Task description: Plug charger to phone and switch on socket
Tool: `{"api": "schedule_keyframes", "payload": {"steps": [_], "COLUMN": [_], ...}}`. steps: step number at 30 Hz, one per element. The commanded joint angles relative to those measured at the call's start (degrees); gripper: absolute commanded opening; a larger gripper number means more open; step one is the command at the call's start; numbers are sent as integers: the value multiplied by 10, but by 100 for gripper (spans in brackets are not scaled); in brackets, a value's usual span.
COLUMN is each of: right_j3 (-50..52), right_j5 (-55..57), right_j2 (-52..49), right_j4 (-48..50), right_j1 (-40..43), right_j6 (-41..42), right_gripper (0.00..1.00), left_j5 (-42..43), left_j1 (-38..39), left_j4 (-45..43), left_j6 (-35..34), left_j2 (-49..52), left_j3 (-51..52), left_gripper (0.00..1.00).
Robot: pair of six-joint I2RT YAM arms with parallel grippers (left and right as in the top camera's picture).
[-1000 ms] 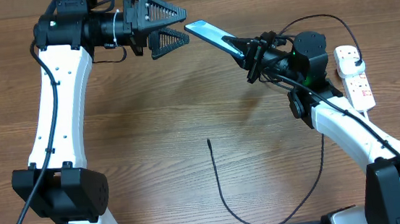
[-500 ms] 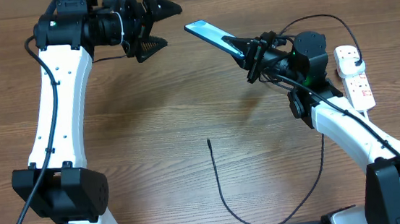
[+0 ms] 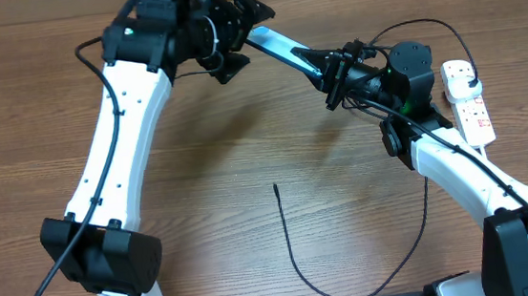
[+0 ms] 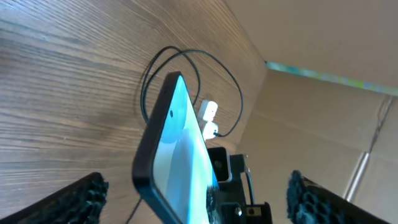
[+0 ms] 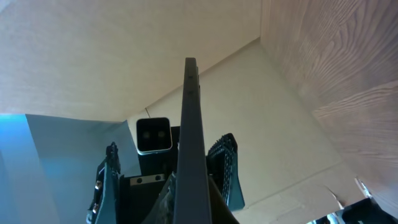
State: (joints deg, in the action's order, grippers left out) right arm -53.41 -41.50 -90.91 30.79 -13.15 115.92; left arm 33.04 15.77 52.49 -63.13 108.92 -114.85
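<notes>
While my right gripper point(image 3: 333, 77) clamps the phone point(image 3: 279, 47) by one end and holds it tilted above the table point(image 3: 199, 173), my left gripper point(image 3: 241, 33) has its fingers spread wide either side of the phone's free end. The charger point(image 3: 290, 251) lies loose on the wood, well apart from the phone. The socket point(image 3: 466, 102) sits at the right edge.

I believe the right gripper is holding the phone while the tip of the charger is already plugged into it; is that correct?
Not quite. The right gripper does hold the phone, but the tip of the charger is not plugged in: it lies loose on the table, well apart from the phone. The overhead view shows this.
</notes>
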Motion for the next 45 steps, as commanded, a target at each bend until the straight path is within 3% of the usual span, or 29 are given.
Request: {"api": "schedule_keyframes", "payload": {"steps": [1,3,5,11,18,22,38,42,45], "right_j3": [-13,-13,-13,-13,-13,-13,-13,-13,-13], "right_j5": [-8,-10,-13,-23,-33,-36,-36,-36,-36], "right_j2": [7,7,7,7,7,7,7,7,7], "right_j4": [10,10,12,34,34,35,85,84,84], "right_j1": [0,0,0,0,0,0,0,0,0], "right_j6": [69,71,71,71,71,71,79,79,79], "right_gripper": [4,4,4,4,4,4,4,4,4], "left_j5": [-35,-38,-55,-97,-143,-162,-182,-180,-180], "left_j1": [13,18,23,38,59,60,61,61,61], "left_j4": [-3,-3,-2,-2,-1,-2,-2,-3,-3], "left_j6": [-17,-19,-35,-63,-63,-63,-123,-123,-123], "left_j2": [5,5,5,5,5,5,5,5,5], "left_j3": [-4,-4,-4,-4,-4,-4,-4,-4,-4], "left_gripper": [87,82,69,70,56,43,41,36,21]}}
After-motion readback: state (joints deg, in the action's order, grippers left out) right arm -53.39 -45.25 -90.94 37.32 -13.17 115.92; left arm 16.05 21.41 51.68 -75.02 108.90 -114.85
